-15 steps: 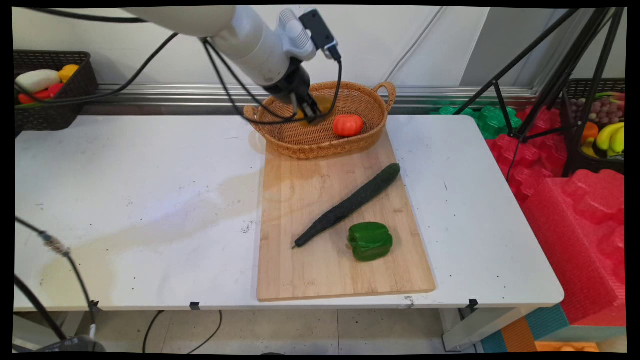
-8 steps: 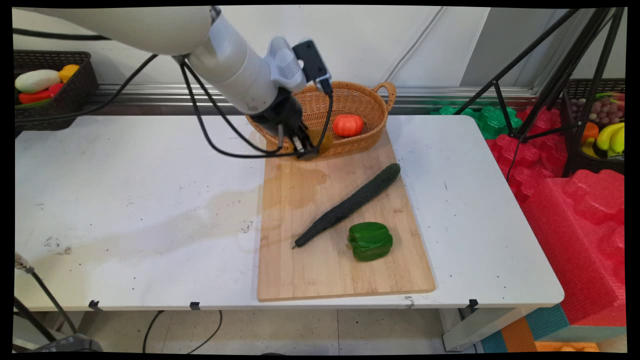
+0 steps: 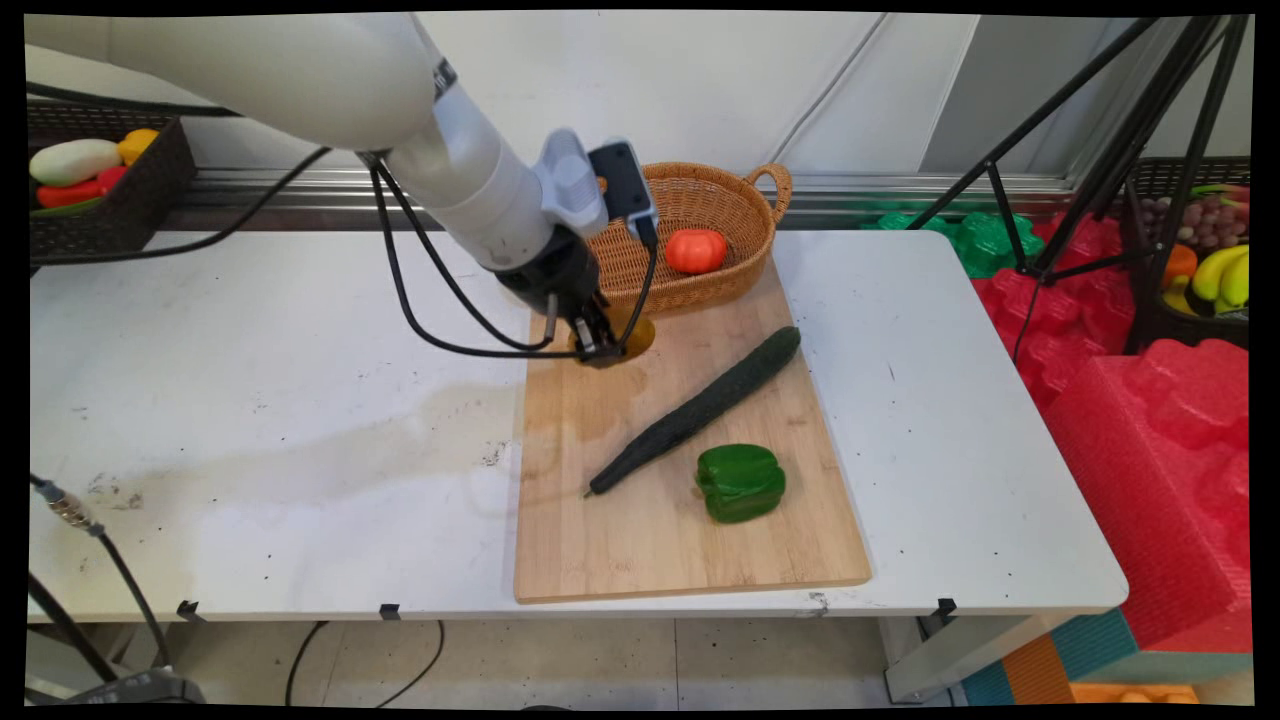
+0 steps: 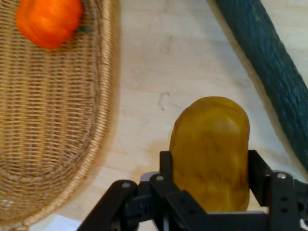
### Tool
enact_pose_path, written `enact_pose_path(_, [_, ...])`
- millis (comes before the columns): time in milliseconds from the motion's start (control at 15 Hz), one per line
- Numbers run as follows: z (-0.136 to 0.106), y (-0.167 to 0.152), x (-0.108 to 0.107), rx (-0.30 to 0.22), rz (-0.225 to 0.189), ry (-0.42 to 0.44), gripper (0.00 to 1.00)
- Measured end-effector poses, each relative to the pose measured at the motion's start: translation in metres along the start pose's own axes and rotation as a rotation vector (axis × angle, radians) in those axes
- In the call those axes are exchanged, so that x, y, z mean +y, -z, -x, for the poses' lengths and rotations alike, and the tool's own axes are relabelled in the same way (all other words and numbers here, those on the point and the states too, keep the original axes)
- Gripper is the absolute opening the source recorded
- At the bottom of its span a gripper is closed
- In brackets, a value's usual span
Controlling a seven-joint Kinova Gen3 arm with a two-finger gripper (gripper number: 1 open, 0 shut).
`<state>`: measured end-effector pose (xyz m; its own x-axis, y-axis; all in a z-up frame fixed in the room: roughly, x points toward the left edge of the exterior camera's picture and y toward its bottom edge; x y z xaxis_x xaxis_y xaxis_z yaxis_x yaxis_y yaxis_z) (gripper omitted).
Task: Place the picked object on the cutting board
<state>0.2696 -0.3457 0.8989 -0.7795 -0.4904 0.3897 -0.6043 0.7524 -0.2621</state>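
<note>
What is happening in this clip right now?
The arm's pincer is shut on a yellow pepper, holding it low over the far end of the cutting board, just outside the wicker basket. A second ago the pepper was over the basket. An orange tomato lies in the basket; a cucumber and a green pepper lie on the board.

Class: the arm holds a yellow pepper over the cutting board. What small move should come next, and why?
Probably a short descent. The end effector grips the yellow pepper just above bare cutting board, clear of the wicker basket and cucumber.
</note>
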Motion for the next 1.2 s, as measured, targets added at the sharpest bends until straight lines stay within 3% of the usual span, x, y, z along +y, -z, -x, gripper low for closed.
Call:
enact_pose_path(533, [0.007,-0.046,-0.002,-0.051,0.081,-0.049,0.00])
enact_pose_path(1200, [0.014,-0.075,-0.005,-0.081,0.139,-0.087,0.00])
